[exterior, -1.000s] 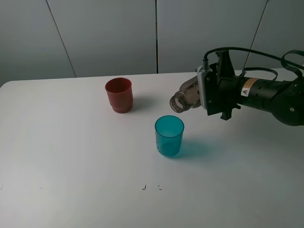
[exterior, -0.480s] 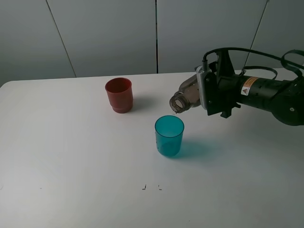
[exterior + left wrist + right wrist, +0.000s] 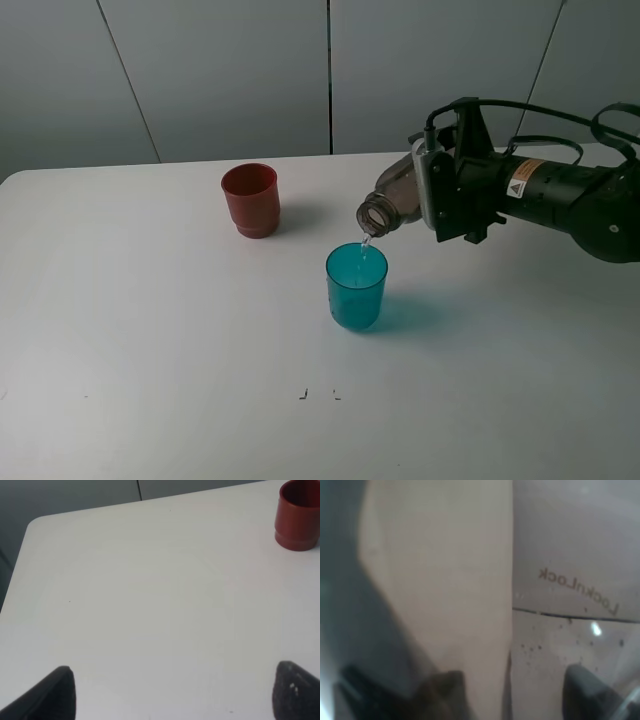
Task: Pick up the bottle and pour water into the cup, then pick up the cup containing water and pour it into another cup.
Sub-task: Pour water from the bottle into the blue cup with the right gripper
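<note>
Jaws of my right gripper [image 3: 432,190] are clamped on the smoky grey-brown bottle [image 3: 392,205], which lies tipped over with its neck pointing out ahead of the jaws and down. The teal tumbler [image 3: 356,287] stands just below and ahead of them, under the bottle's mouth, and a thin stream of water [image 3: 366,243] runs into it. The red-brown cup [image 3: 251,200] stands upright well beyond the tumbler, far from these jaws. My left gripper [image 3: 175,700] hangs spread wide and empty over bare table [image 3: 125,605], with that same cup well ahead of it.

My worry is the stream: it looks to land near the tumbler's rim on the jaw side, so a small drift of the wrist could put water on the table. A sharper tilt could make it surge past the far rim. Dropping the neck lower could knock the light tumbler over.

I can't read the water level in either vessel. The right wrist camera is filled by the blurred bottle wall and its moulded lettering [image 3: 580,595], so I can't see how squarely the pads sit. The left arm is outside the high view.
</note>
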`<state>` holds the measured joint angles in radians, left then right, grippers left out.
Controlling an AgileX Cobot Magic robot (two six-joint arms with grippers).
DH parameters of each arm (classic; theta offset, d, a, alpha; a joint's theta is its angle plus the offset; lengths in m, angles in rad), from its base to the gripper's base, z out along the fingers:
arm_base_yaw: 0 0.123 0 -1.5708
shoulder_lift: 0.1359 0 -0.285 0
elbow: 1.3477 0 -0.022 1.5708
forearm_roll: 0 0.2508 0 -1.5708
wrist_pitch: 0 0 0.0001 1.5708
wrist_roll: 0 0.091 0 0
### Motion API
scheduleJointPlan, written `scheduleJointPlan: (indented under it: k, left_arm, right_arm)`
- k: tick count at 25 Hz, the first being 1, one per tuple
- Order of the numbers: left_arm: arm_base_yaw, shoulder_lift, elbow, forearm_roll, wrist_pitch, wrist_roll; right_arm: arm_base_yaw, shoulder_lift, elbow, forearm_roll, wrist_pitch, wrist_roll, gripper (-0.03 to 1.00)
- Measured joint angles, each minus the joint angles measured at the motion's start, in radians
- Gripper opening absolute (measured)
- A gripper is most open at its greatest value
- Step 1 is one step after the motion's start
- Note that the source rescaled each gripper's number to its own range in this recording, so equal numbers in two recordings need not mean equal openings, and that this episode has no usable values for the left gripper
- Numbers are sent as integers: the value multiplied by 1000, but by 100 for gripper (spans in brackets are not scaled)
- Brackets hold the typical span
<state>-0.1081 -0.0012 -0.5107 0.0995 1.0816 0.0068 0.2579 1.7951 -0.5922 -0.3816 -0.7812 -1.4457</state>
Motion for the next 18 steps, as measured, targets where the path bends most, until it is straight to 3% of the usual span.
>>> scheduleJointPlan:
  k: [18]
  left_arm:
    - [0,0,0,0,0,0]
  right_arm:
    - [0,0,-11,2,-6,-58,3]
